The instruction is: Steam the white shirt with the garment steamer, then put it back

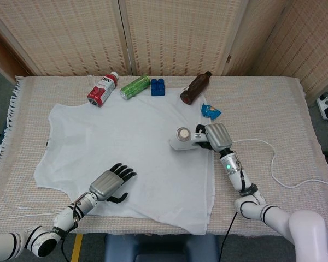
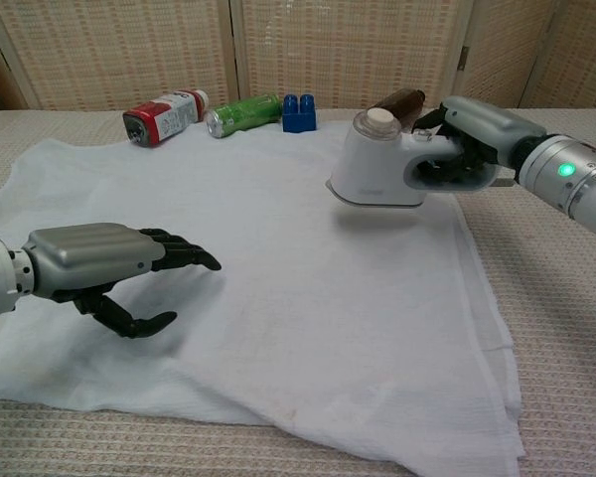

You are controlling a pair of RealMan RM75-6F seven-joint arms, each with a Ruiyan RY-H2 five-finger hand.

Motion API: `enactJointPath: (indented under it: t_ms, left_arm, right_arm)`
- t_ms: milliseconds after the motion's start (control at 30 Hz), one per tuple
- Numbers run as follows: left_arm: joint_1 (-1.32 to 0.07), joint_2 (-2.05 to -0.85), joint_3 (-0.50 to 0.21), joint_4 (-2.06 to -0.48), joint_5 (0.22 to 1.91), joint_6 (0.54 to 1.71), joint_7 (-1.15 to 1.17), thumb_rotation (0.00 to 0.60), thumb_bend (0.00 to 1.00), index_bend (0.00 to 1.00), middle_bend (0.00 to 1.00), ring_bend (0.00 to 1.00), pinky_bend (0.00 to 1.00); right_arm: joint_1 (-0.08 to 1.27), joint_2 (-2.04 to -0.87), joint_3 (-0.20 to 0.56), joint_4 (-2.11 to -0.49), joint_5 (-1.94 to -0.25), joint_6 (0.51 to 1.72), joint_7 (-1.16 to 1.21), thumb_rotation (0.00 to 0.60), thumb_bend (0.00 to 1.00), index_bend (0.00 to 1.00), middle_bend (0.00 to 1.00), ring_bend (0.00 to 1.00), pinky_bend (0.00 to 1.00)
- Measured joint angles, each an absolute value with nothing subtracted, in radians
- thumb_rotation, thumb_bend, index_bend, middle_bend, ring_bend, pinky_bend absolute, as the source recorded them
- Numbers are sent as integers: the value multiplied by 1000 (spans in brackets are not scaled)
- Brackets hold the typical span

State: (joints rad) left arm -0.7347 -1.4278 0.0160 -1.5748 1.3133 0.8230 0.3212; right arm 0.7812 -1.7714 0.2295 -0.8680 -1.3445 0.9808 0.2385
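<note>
We see the garment steamer (image 2: pixel 375 164) gripped by its handle in the right hand (image 2: pixel 474 139), raised just above the white shirt (image 2: pixel 278 278). Left hand (image 2: pixel 94 263) w/ fingers apart, holding nothing, fingertips touching shirt.

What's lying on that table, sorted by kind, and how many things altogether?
Bottles: 2, a red-and-white one and a brown one
Green can: 1
Blue toy brick: 1
Blue snack packet: 1
White shirt: 1
Garment steamer: 1
Total: 7
</note>
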Motion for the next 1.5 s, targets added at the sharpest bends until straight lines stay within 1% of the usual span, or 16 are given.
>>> enactJointPath:
  t_ms: [133,367,533,1033,1200,1367,1500]
  left_arm:
    - [-736,-1425,15,-1580,1304,822,332,298,525,121,103,2,0]
    - [-736,-1426,16,-1580,1290,819,342,296,525,121,103,2,0]
    - [-736,-1433,19,-1576,1289,817,346,300,527,121,103,3,0]
    - [-736,-1448,29,-1580,1304,823,363,301,525,121,103,3,0]
    - [-736,-1452,30,-1578,1305,823,363,299,526,121,102,3,0]
    - [-736,-1453,29,-1579,1308,824,361,295,526,121,103,3,0]
    - [-736,-1449,25,-1581,1305,828,361,302,525,121,102,3,0]
  right_arm:
    - [790,-1777,203,-918,-1383,989,220,600,524,862,882,815,926]
    - [802,-1809,156,-932,-1428,978,198,600,523,861,882,815,926]
    - [790,-1804,123,-946,-1456,987,195,600,523,861,882,814,926]
    - [692,-1705,7,-1040,-1544,1071,182,600,524,862,881,814,926]
    - [654,-1637,-27,-1101,-1579,1120,182,600,524,861,882,814,926]
    - [625,-1577,-38,-1154,-1593,1160,176,600,524,862,882,814,926]
    - [627,-1563,-1,-1169,-1577,1165,180,600,523,862,882,814,926]
